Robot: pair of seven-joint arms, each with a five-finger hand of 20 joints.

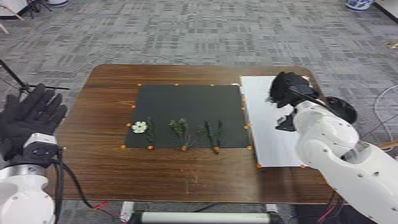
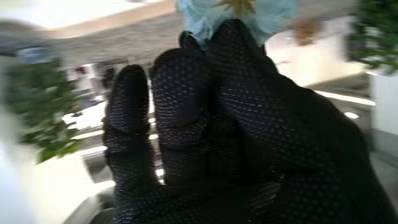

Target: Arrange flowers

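Your right hand is above the white sheet, on the right part of the table. In the right wrist view, its thumb and fingers come together at the tips and are clamped on a pale blue flower. I judge that you are in the carrying or placing step. The hold is near the soft petals, so if you squeeze too strongly, they may crush; if you loosen too early, the flower may turn and fall. I cannot tell where its stem points, and with a wrong tilt it could miss its place. Please be careful also with the round dark thing beside your right forearm, because a wide elbow swing could knock it. On the dark mat lie a white flower, a green sprig and dark stems; dragging one may catch its neighbour. Your left hand has its fingers straight and apart, holding nothing, by the table's left edge
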